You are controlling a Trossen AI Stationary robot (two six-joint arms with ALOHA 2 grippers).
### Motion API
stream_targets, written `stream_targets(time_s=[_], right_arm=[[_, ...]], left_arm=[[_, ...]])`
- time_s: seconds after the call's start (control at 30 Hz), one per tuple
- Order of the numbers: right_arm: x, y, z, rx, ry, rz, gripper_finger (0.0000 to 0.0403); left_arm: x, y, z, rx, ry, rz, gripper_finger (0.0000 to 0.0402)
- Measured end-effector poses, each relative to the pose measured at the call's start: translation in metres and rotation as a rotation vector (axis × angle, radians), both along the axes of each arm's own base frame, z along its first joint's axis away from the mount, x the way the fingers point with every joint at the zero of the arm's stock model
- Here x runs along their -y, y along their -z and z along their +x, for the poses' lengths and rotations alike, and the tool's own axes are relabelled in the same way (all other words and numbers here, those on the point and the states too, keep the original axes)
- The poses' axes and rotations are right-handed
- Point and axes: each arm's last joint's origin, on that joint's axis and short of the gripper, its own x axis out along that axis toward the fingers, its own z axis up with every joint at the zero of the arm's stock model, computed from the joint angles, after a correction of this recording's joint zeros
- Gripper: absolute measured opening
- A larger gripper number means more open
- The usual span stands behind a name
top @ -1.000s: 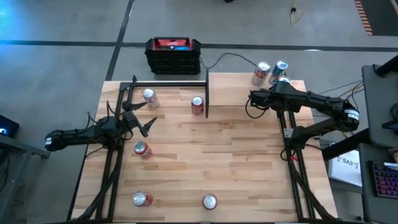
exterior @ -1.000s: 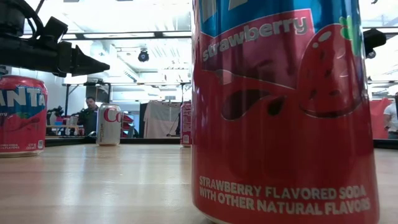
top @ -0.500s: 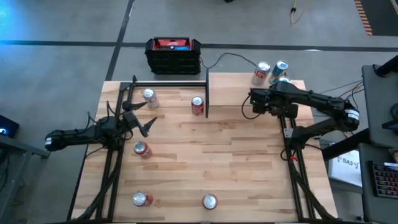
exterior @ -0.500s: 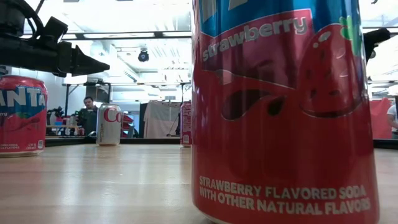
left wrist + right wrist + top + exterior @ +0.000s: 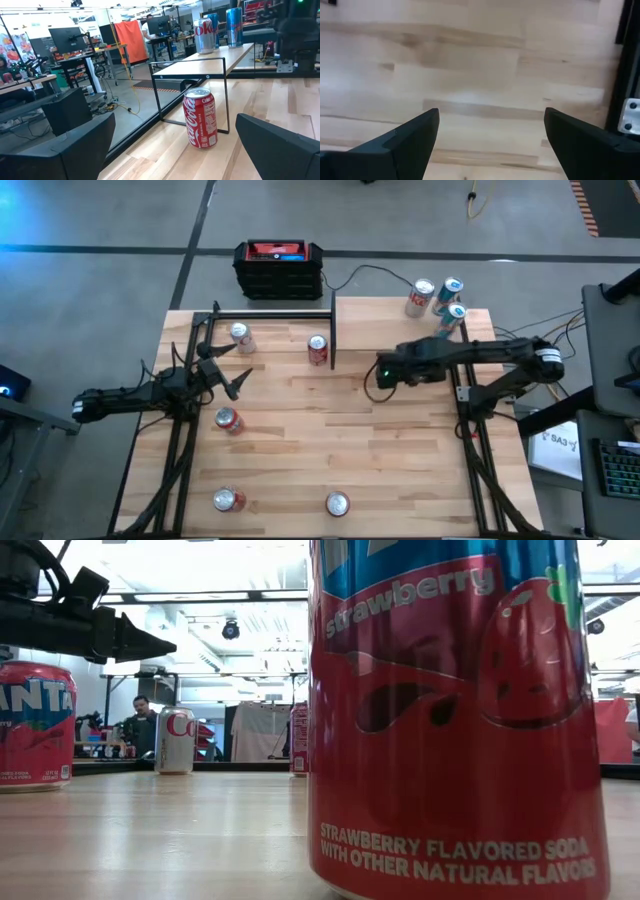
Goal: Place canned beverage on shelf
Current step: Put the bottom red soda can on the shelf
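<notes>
At the left of the high view, the left gripper [image 5: 232, 377] is being held wide open and empty. The shelf [image 5: 412, 312], carrying three cans [image 5: 421, 298], is standing upper right. Below it, the right gripper [image 5: 380, 373] is being held open over bare table [image 5: 340, 440], holding nothing.

One camera hangs overhead, looking straight down on the whole surface [image 5: 400, 450]. Another sits at surface height, pressed close against a strawberry soda can [image 5: 455, 710]. The left wrist camera looks level at a cola can [image 5: 201, 117]; the right wrist camera looks down on bare wood.
</notes>
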Motion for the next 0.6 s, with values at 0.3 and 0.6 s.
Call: stream_targets(time_s=[0.3,0.6], right_arm=[[-0.042,0.022,0.033,-0.035,-0.162,0.021,0.0345],[-0.096,0.022,0.039,0.134,-0.176,-0.087,0.0335]], left_arm=[[0.0,0.0,0.0,0.0,0.0,0.0,0.0399],[0.0,0.0,0.0,0.0,0.0,0.0,0.0399]])
